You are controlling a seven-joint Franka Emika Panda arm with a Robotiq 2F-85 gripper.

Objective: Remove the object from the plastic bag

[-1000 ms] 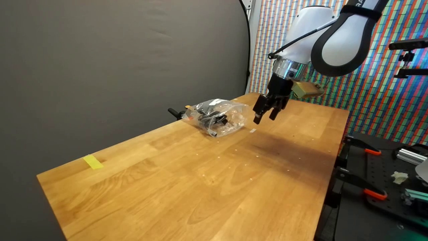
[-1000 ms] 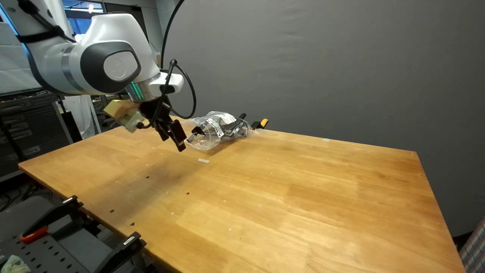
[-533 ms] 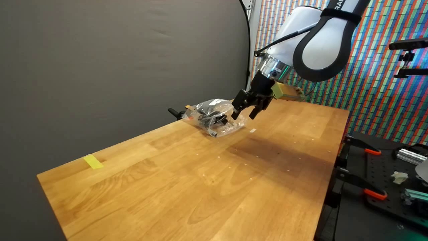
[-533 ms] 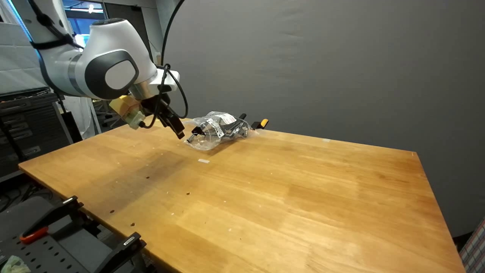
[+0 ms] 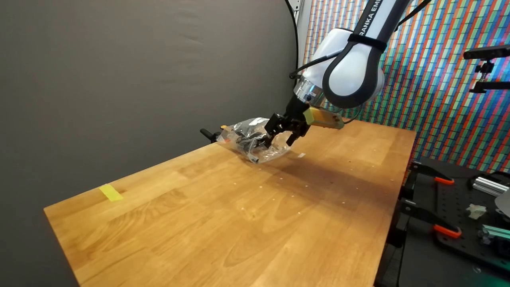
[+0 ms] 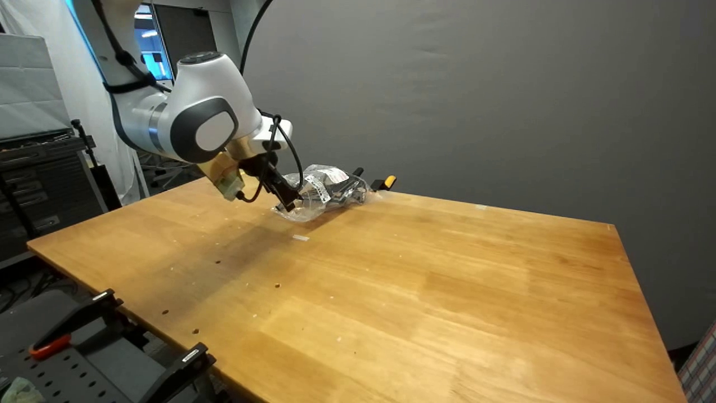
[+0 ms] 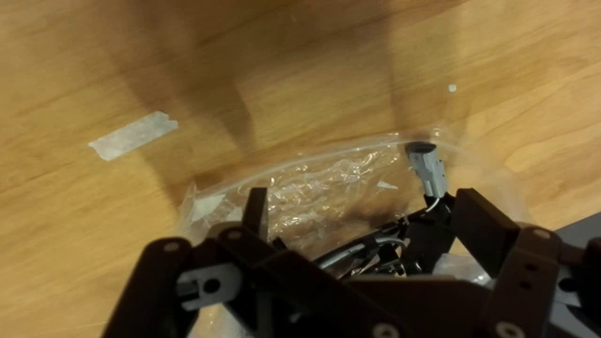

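In an exterior view, from the left: yellow tape near the edge of the wooden counter. Farther along that edge, a black handle, just beside the clear plastic bag. Inside the bag, the dark object, with black strands showing through. Overlapping the bag's right side, the end effector, tilted, with fingers wide apart; contact with the bag impossible to tell. Next, white tape on the counter, then the robot arm, slanting up in front of a wall of many-coloured stripes. In the wrist view, also from the left: the white tape, a fingertip overlapping the bag, wrinkled clear plastic, a grey connector on the object, at the bag's curved edge, and finally the opposite fingertip.
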